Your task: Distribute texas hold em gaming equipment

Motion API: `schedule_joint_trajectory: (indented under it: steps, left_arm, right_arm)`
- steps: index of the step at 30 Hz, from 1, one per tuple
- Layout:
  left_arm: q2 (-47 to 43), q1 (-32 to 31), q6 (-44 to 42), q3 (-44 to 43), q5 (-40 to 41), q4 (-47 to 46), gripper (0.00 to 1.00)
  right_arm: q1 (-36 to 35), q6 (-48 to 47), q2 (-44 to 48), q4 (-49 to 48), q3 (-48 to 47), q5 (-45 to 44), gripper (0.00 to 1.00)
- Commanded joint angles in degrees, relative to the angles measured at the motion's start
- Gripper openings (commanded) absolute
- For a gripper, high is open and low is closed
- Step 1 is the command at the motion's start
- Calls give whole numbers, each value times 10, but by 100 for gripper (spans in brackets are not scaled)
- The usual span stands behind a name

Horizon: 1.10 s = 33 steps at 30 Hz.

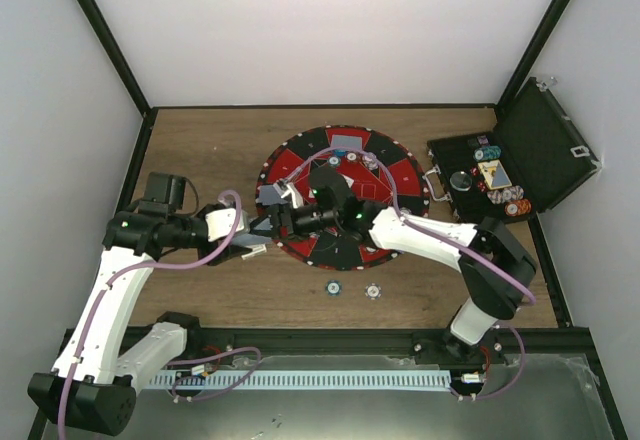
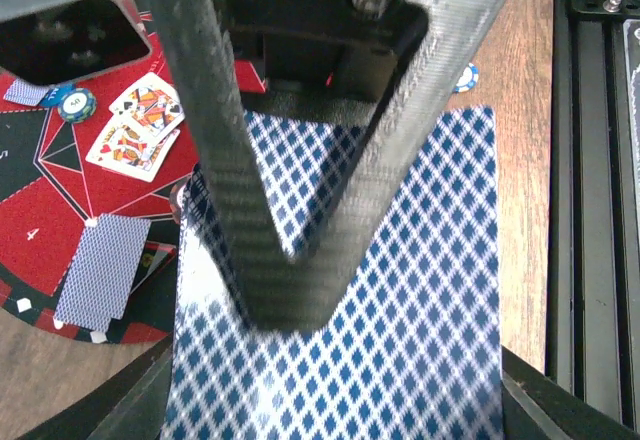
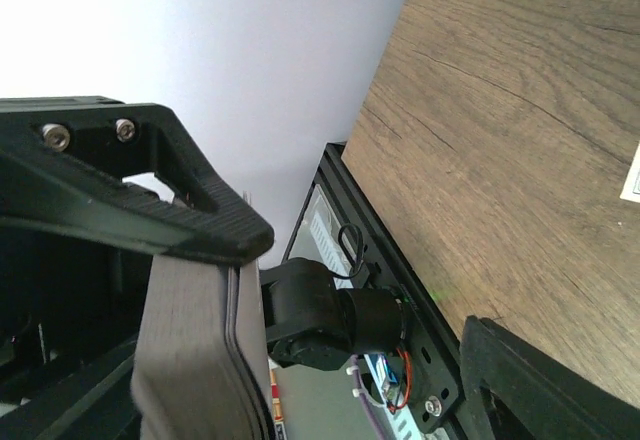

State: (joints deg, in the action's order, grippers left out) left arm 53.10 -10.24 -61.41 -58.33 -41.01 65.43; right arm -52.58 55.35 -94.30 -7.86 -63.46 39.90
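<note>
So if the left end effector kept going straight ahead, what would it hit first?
Probably the right end effector, facing it across the card deck over the mat edge; depth unclear.

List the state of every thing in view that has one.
left pincer: shut on the held card.
held card: patterned back showing.
right pincer: fingers apart either side of that card; grip unclear.
black case: lid open.
two cards on the mat: face up, overlapping.
other cards on the mat: face down.
</note>
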Motion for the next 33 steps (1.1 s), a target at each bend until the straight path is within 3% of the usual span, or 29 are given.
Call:
schedule_joint_trajectory:
  steps: [1, 13, 24, 27, 33]
  left_arm:
    - [-6, 0, -8, -8, -26, -7, 12]
    - [-9, 1, -8, -2, -25, -10, 12]
    - [-10, 0, -7, -2, -24, -11, 12]
    - [-11, 0, -9, -1, -22, -10, 12]
    - [-10, 0, -9, -3, -18, -10, 12]
  right_arm:
    - [20, -2, 20, 26, 28, -12, 74]
    - [21, -2, 77, 41, 20, -15, 45]
    - [28, -8, 117, 76, 15, -21, 6]
    - [37, -19, 130, 98, 9, -23, 1]
    - [81, -78, 169, 186, -14, -19, 1]
